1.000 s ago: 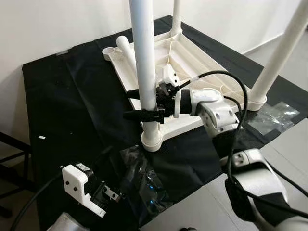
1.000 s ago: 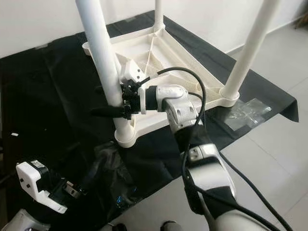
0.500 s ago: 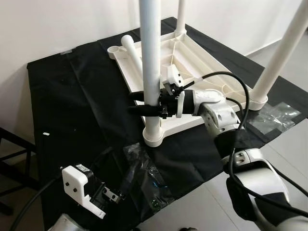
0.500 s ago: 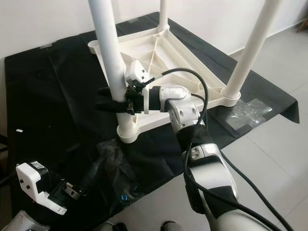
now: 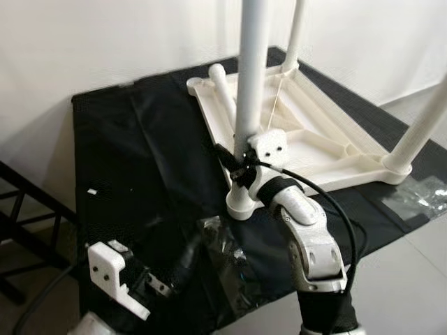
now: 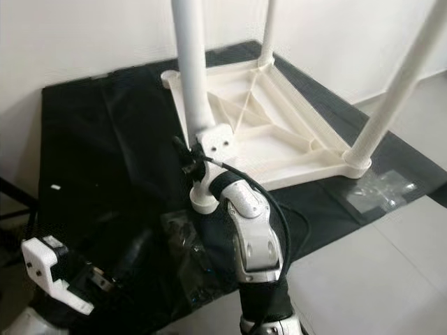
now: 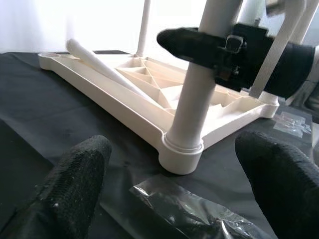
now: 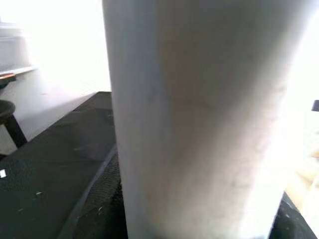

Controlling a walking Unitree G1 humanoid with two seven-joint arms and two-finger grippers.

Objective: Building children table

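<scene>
Looking nearest you, your left gripper [image 7: 169, 184] hovers low with its fingers [image 7: 70, 179] spread wide and holding nothing, just short of a clear plastic bag [image 5: 223, 255] on the black cloth [image 5: 140, 167]. Beyond the bag, your right gripper [image 5: 234, 164] clamps the near leg [image 5: 251, 77] just above its socket. That leg stands upright in the corner of the upturned white table [image 5: 314, 139]; behind it, a loose leg [image 5: 223, 91] lies across the table's far corner.
</scene>
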